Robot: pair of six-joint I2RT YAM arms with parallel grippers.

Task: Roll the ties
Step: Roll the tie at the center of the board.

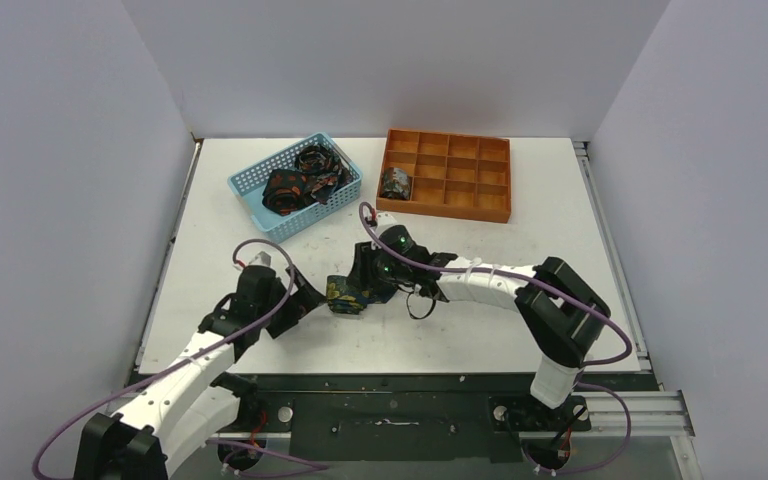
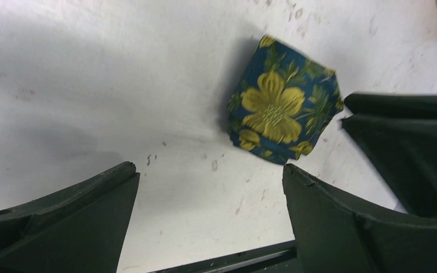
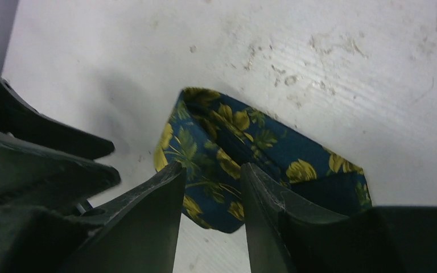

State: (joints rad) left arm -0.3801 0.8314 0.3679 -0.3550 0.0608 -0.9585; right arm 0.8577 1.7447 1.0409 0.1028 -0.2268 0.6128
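A dark blue tie with yellow flowers [image 1: 344, 295], wound into a loose roll, lies on the white table [image 1: 480, 330] between my two grippers. My right gripper [image 1: 368, 278] is closed to a narrow gap on the roll's right side. In the right wrist view the tie [image 3: 262, 148] fills the gap of the gripper [image 3: 211, 168]. My left gripper [image 1: 300, 300] is open and empty just left of the roll. In the left wrist view the roll [image 2: 281, 108] stands beyond the left gripper [image 2: 207, 170]. A finished roll [image 1: 396, 183] sits in the orange tray [image 1: 460, 208].
A light-blue mesh basket [image 1: 250, 200] at the back left holds several loose dark ties with orange print [image 1: 295, 185]. The orange compartment tray stands at the back centre. White walls close the table on three sides. My right gripper's dark fingers [image 2: 409, 148] show in the left wrist view.
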